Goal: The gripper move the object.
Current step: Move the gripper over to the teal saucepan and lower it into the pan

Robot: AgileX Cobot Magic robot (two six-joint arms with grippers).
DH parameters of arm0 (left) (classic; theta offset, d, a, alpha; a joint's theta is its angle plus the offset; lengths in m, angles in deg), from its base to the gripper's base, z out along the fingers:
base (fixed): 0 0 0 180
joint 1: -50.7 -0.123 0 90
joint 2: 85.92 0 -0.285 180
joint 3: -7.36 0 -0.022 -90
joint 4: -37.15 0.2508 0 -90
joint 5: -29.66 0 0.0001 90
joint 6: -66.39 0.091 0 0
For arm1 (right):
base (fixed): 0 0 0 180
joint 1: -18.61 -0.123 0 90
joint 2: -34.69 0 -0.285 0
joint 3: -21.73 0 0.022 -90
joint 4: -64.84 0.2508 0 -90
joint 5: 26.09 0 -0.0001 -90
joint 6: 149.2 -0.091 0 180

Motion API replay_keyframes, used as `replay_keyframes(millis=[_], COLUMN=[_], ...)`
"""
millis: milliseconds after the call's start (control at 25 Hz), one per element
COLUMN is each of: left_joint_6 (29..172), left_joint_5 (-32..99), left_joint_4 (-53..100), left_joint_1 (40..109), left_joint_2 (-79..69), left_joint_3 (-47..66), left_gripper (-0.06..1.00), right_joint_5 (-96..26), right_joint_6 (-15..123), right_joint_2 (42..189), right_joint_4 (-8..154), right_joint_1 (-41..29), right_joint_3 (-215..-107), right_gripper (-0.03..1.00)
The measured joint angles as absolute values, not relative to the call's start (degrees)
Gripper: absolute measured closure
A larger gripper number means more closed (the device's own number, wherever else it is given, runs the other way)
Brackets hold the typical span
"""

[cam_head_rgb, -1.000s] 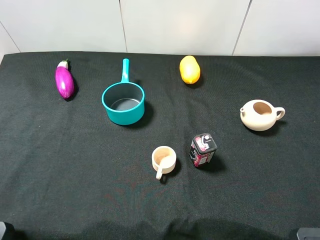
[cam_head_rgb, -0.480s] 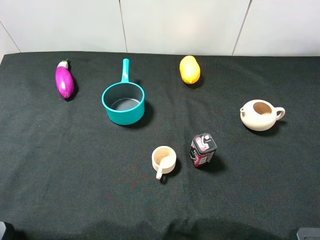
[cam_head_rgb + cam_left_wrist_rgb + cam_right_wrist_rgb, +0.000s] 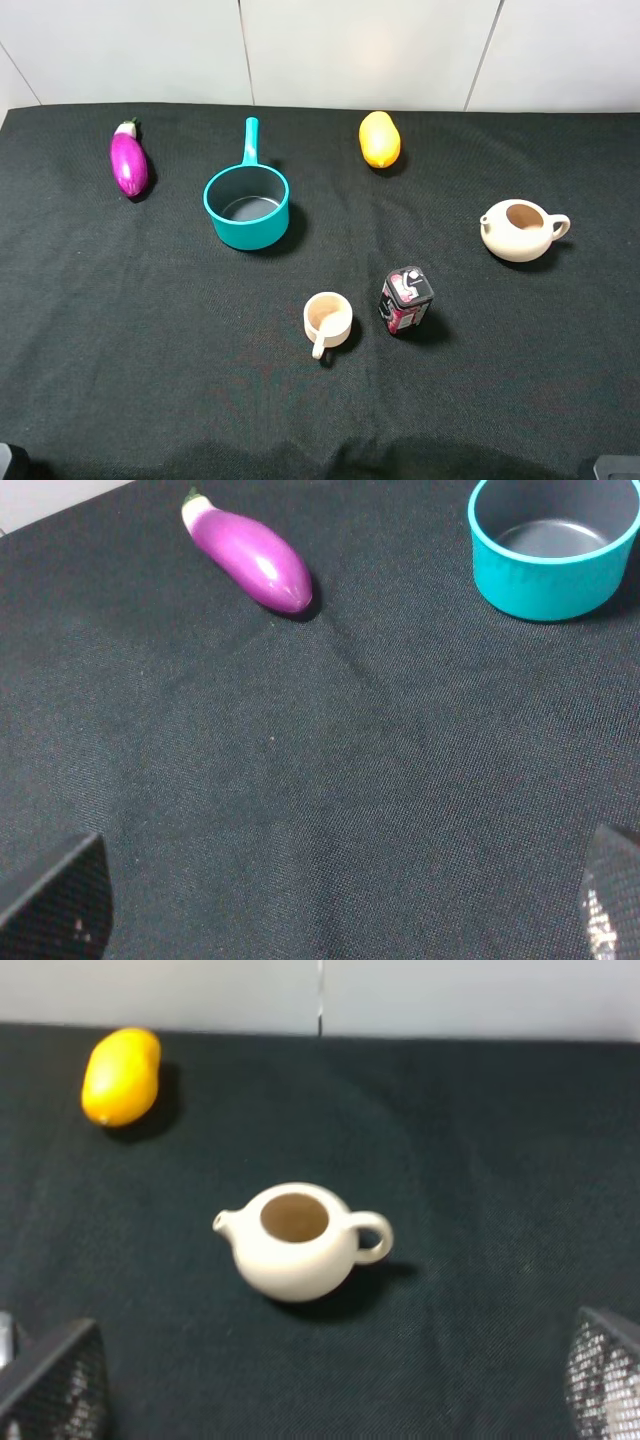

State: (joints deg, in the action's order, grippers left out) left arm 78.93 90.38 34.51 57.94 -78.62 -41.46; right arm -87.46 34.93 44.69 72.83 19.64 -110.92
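Black cloth (image 3: 150, 380) covers the whole table, with a white panelled wall (image 3: 350, 50) behind it. Six things sit on it, one of each. The teal saucepan (image 3: 246, 208) stands upright with its handle pointing at the wall, and nothing touches it.

Going off the saucepan:
- one purple eggplant (image 3: 128, 163) off to its left, a bit nearer the wall
- one yellow fruit (image 3: 379, 139) to its right, also nearer the wall
- one beige teapot (image 3: 520, 231) well off to its right
- one small beige cup (image 3: 327, 318) to its right and further from the wall
- one little printed tin (image 3: 405, 300) just to the right of the cup

Both arms are well away from the saucepan. The left gripper (image 3: 330, 900) has its fingers (image 3: 55, 900) spread wide with only cloth between them. Same deal for the right gripper (image 3: 325, 1380), which has hold of nothing.

Each wrist view only catches the mesh-textured fingertips in the corners of the picture. The left wrist view cuts off the saucepan's far rim and the whole handle. The tin's label is too small to read. The high camera shows just dark slivers of the arms at its near corners.
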Motion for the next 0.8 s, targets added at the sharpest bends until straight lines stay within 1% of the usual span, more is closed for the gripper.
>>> replay_keyframes(millis=[200, 400, 680, 800], left_joint_6=[78.93, 78.93, 78.93, 78.93], left_joint_5=[90.38, 90.38, 90.38, 90.38], left_joint_4=[34.51, 34.51, 34.51, 34.51], left_joint_1=[57.94, 57.94, 57.94, 57.94], left_joint_2=[-78.62, -78.62, -78.62, -78.62], left_joint_3=[-41.46, -41.46, -41.46, -41.46], left_gripper=[-0.05, -0.05, -0.05, -0.05], right_joint_5=[-87.46, -87.5, -87.5, -87.5], right_joint_6=[36.9, 40.64, 41.34, 41.38], right_joint_2=[52.6, 60.47, 67.47, 69.76], right_joint_4=[76.09, 77.33, 77.7, 77.65], right_joint_1=[19.64, 19.64, 19.58, 18.21], right_joint_3=[-111.2, -114.3, -119.26, -120.98], right_gripper=[0.27, 0.27, 0.27, 0.27])
